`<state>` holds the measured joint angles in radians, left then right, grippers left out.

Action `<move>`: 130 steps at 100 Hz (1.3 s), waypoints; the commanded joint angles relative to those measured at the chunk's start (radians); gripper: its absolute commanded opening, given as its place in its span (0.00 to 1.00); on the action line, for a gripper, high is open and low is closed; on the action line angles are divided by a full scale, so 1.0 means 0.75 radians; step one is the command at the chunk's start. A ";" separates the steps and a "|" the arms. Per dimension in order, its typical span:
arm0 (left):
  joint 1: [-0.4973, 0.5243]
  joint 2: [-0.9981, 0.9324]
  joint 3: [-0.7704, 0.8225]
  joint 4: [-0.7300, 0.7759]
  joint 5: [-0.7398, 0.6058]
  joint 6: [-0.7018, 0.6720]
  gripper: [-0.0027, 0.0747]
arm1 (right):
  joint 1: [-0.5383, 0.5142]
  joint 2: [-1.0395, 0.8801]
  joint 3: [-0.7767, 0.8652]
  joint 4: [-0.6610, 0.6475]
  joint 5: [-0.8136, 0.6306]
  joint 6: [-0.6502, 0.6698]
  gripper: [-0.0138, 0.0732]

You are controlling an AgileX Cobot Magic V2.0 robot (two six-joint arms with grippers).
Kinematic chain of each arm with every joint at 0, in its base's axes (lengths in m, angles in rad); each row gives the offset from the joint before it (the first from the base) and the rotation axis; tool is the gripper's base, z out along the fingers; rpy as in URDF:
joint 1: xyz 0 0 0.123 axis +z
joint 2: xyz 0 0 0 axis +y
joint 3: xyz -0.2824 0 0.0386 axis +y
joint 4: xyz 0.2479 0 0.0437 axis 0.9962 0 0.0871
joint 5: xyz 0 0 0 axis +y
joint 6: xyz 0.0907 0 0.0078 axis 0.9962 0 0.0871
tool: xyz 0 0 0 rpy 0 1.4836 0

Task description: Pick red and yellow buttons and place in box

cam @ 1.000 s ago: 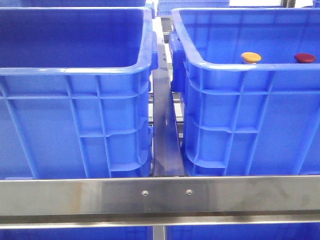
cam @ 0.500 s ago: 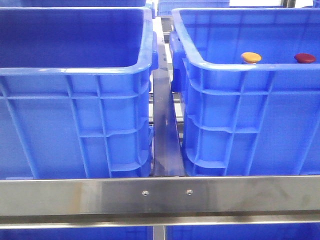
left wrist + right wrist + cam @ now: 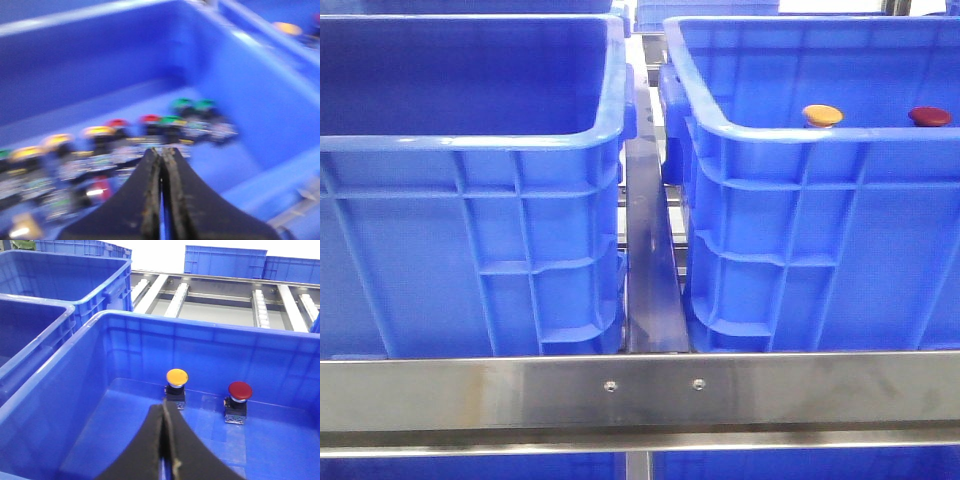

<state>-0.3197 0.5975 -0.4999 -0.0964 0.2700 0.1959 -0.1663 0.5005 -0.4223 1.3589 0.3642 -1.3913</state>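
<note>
Blue crates (steel rail fronting) flank buttons.

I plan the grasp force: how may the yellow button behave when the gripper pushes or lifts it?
The yellow button stands upright with a wide cap over a narrower body, so a push probably tips it. The domed cap looks smooth, maybe slippery; the blocky base seems easier to grip.

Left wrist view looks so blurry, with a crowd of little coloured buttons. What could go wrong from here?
The left gripper is shut over tightly packed buttons; green caps sit beside the red caps and yellow caps, so it might grab the wrong colour or knock neighbours. Blur suggests fast motion, risking a miss.
</note>
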 commanded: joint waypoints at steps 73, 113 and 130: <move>0.555 -0.623 0.480 0.252 -0.263 -0.418 0.01 | -0.005 -0.001 -0.033 0.035 -0.009 -0.010 0.09; 0.519 -0.845 0.739 0.188 -0.264 -0.418 0.01 | -0.005 0.004 -0.031 0.035 -0.004 -0.010 0.09; 0.517 -0.845 0.739 0.188 -0.261 -0.418 0.01 | -0.005 0.004 -0.030 0.035 0.002 -0.010 0.09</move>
<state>0.0752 -0.0067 0.0012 0.0538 0.1492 -0.1080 -0.1663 0.5005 -0.4184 1.3589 0.3663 -1.3913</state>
